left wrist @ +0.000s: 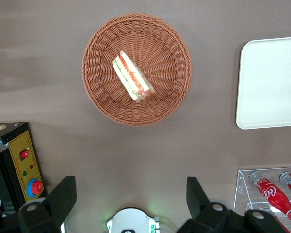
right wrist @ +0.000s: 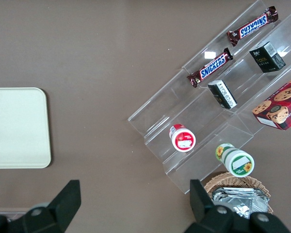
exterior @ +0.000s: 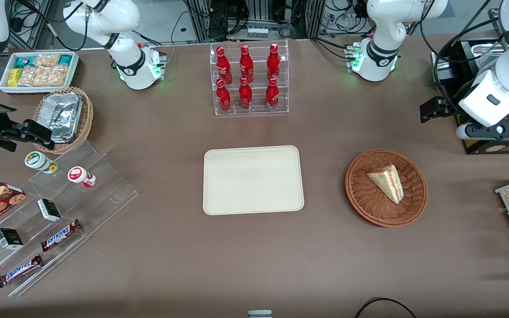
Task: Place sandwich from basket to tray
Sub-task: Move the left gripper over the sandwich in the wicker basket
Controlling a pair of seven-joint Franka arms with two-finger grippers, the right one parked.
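Brown tabletop first, from the front: found the tray lying flat and bare at its middle; found the basket beside it toward the working arm's end, well apart from the tray; saw the sandwich resting inside the basket on its side, pale bread up, a red and pink edge showing; noted a clear rack of red bottles farther from the camera than the tray; noted, toward the parked arm's end, a tan wicker basket of foil containers, a white box of snack packets and clear stepped shelves carrying Snickers bars, small dark boxes and two round tubs.

Then the left wrist: looked straight down on the basket with the sandwich lying across its middle, filling layers of red and green turned up; saw the gripper hanging high above the table, farther from the front camera than the basket, touching nothing; saw its two black fingers spread wide and holding nothing; caught a yellow control panel with a red button nearby.

Lastly the right wrist: saw only one rounded end of the tray, the stepped shelves, the bars, a cookie box and the tubs.
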